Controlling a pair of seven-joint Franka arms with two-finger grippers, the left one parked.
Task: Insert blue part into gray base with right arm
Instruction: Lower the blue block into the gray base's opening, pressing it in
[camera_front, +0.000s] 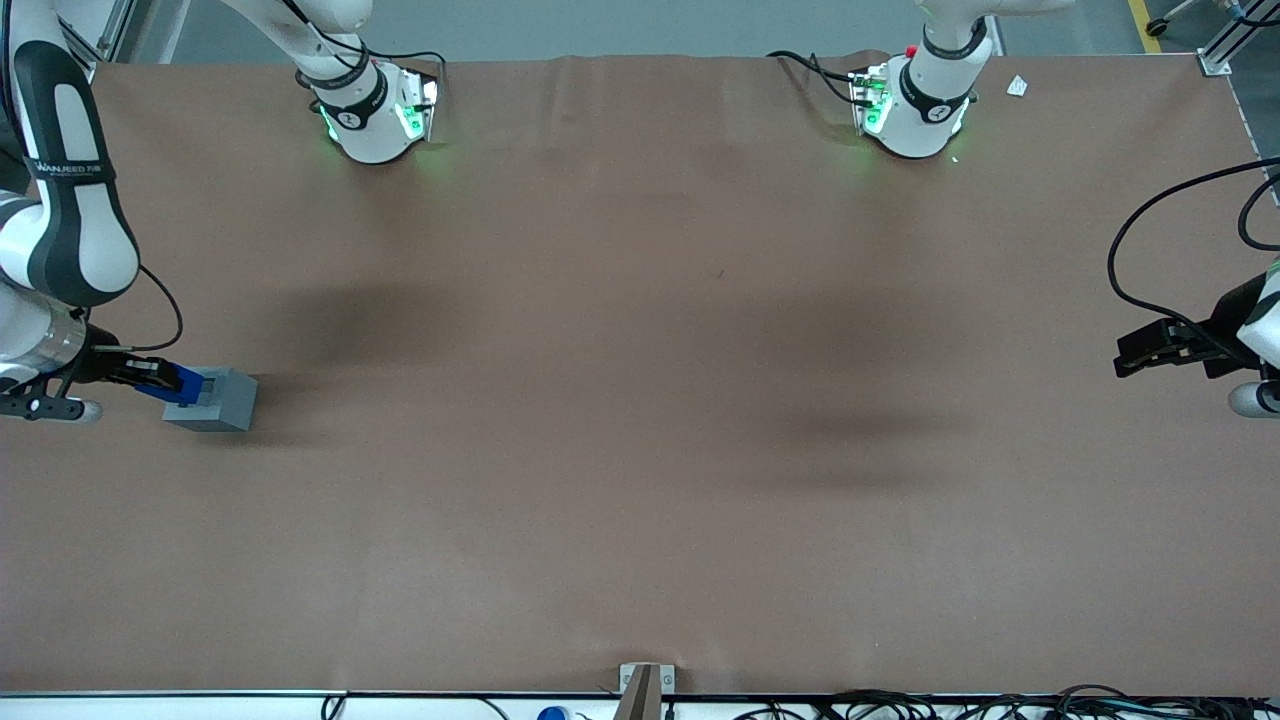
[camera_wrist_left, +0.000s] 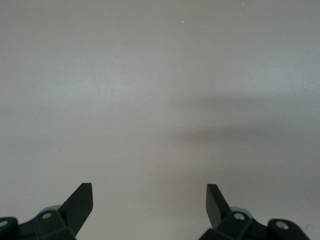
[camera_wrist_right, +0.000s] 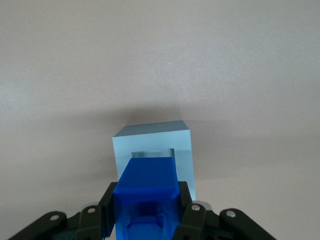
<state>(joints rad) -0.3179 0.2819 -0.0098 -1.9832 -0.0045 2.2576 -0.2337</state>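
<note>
The gray base (camera_front: 218, 400) stands on the brown table near the working arm's end, its square socket facing up (camera_wrist_right: 152, 152). My right gripper (camera_front: 160, 381) is shut on the blue part (camera_front: 172, 384), which hangs just above the base's top edge. From the wrist, the blue part (camera_wrist_right: 148, 192) sits clamped between both black fingers (camera_wrist_right: 107, 210), its narrow end pointing down at the socket of the gray base (camera_wrist_right: 182, 145). The part's tip hides most of the socket.
The brown table cover (camera_front: 640, 400) stretches wide toward the parked arm's end. Two arm bases (camera_front: 375, 110) stand at the edge farthest from the front camera. Cables (camera_front: 900, 705) run along the nearest edge.
</note>
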